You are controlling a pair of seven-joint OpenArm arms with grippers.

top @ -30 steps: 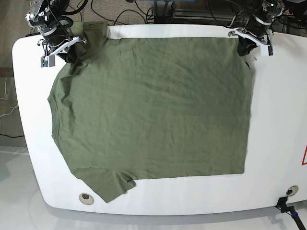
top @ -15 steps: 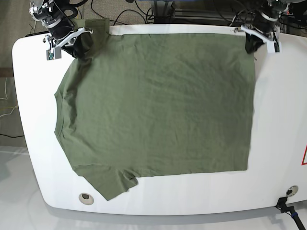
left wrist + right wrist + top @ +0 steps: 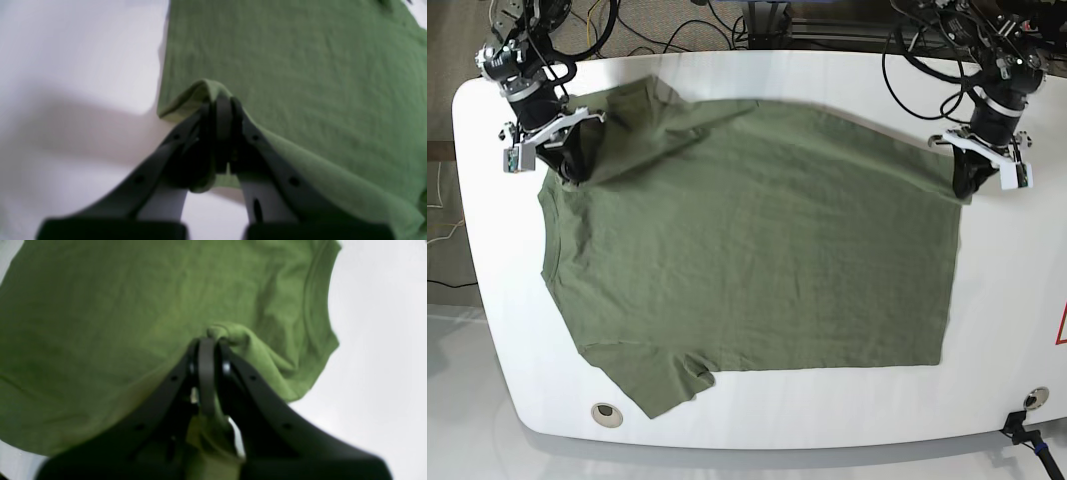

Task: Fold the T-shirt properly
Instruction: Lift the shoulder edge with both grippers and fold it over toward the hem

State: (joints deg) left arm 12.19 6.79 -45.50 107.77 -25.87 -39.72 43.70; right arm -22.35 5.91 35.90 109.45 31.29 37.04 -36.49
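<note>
Your left gripper (image 3: 968,180) pinches the T-shirt (image 3: 747,250) hem corner; your right gripper (image 3: 565,160) pinches the shoulder. Both arms reach down over the table (image 3: 1017,300), fingers clamped.

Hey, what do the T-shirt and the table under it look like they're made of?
T-shirt: soft matte olive knit, probably cotton; it wrinkles finely and bunches where the left gripper and right gripper pinch it.
Table: smooth, hard white surface with a faint sheen, perhaps laminate or painted board.

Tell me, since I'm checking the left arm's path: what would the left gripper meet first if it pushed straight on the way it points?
The left gripper is shut on a fold of the T-shirt; more shirt lies flat straight ahead, though depth is unclear.
</note>
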